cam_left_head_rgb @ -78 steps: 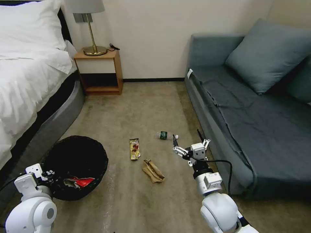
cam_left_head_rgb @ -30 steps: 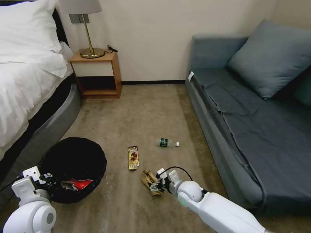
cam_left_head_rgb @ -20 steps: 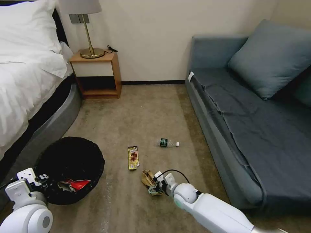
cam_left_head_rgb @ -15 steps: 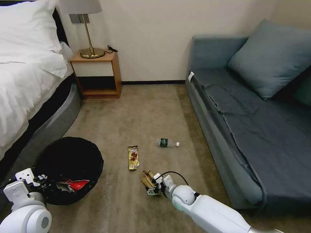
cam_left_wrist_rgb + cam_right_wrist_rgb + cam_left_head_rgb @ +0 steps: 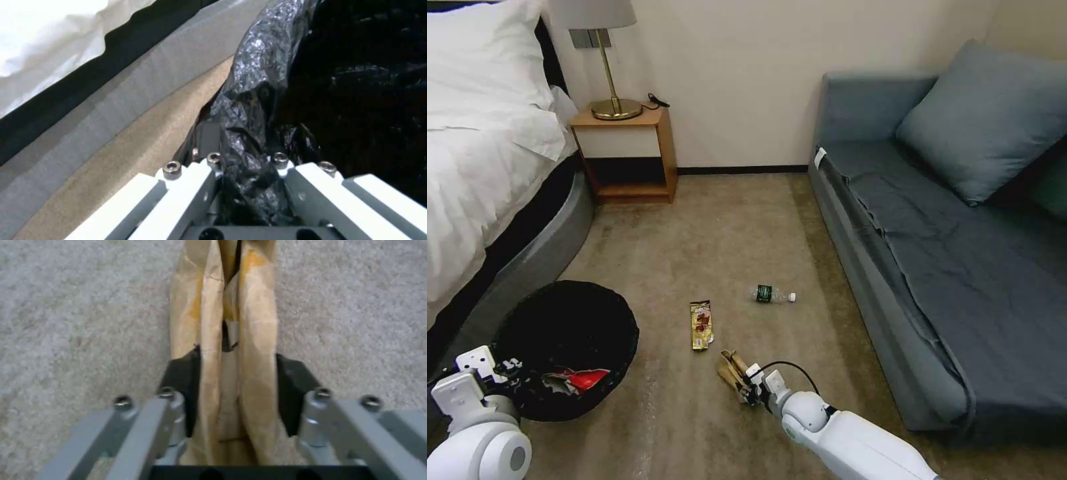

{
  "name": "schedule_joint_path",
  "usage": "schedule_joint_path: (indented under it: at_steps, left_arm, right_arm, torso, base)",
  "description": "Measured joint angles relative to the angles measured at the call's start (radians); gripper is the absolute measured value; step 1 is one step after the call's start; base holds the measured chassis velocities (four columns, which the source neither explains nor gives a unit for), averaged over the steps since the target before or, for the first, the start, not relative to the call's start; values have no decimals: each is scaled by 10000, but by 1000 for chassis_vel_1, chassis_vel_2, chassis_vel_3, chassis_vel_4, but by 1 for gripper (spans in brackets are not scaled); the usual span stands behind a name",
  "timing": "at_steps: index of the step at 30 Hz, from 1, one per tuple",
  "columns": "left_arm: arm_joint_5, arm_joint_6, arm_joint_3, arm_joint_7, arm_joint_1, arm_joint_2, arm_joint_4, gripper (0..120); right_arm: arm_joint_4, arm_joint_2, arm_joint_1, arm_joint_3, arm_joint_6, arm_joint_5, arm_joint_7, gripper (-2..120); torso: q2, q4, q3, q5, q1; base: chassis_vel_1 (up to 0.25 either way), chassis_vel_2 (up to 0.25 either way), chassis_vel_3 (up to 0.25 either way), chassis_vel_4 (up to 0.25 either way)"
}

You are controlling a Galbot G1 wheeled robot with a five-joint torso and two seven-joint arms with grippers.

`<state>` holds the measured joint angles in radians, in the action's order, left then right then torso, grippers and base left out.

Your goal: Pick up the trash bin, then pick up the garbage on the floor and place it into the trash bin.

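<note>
the right gripper (image 5: 236,386) squeezes the crumpled tan paper (image 5: 227,340), folded in long creases. the left gripper (image 5: 247,166) pinches the trash bin (image 5: 567,333) rim at 9 o'clock.

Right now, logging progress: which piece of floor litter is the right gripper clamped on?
The crumpled tan paper, pinched by the right gripper. The wrapper and bottle lie untouched farther away.
</note>
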<state>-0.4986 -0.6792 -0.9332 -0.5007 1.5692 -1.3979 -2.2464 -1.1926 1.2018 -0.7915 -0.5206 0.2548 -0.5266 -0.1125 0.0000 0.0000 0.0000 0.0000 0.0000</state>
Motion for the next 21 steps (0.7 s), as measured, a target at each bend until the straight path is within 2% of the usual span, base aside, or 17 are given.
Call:
schedule_joint_path:
  at_steps: [3,5,7,14,21]
  left_arm:
    - [0,0,8,0,-12,8,13,3]
    - [0,1,6,0,-13,9,16,3]
    - [0,1,-2,0,-11,7,17,3]
    - [0,2,-7,-2,-21,6,36,3]
    - [16,2,77,-5,-99,40,185,3]
  right_arm:
    - [-1,-36,-34,16,-63,39,-44,19]
    - [-5,-43,-48,18,-77,52,-53,15]
    - [-17,-45,-75,27,-122,80,-73,4]
    - [-512,-304,-108,227,-229,83,-274,0]
    - [-2904,-1020,335,1350,-64,-497,-655,0]
  torso:
    - [0,0,0,0,0]
    - [0,0,-1,0,0]
    - [0,0,0,0,0]
    - [0,0,0,1,0]
    - [0,-2,0,0,0]
  base:
    - [0,0,0,0]
    - [0,0,0,0]
    - [0,0,0,0]
    - [0,0,0,0]
    - [0,0,0,0]
